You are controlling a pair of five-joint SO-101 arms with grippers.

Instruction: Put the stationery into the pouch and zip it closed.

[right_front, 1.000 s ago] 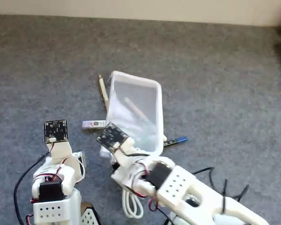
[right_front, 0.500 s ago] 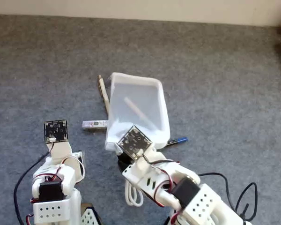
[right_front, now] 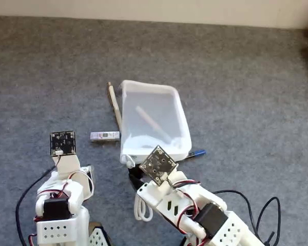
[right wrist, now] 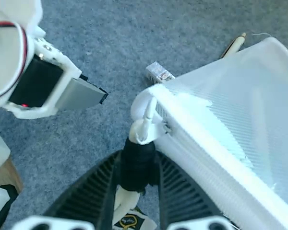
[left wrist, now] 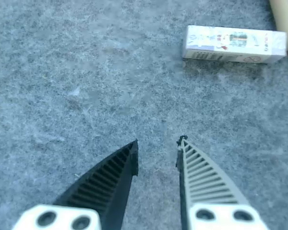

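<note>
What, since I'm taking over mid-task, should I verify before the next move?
1. Right gripper gripping the pouch's black zipper pull: ok.
2. Left gripper open and free over the carpet: ok.
3. Pouch mouth open to take items: cannot tell.
4. All stationery inside: not ok. The beige pen, small box and blue pen lie outside the pouch.

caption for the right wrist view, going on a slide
Right gripper shut on the black zipper pull at a corner of the white pouch, small box and pen lying beyond.
</note>
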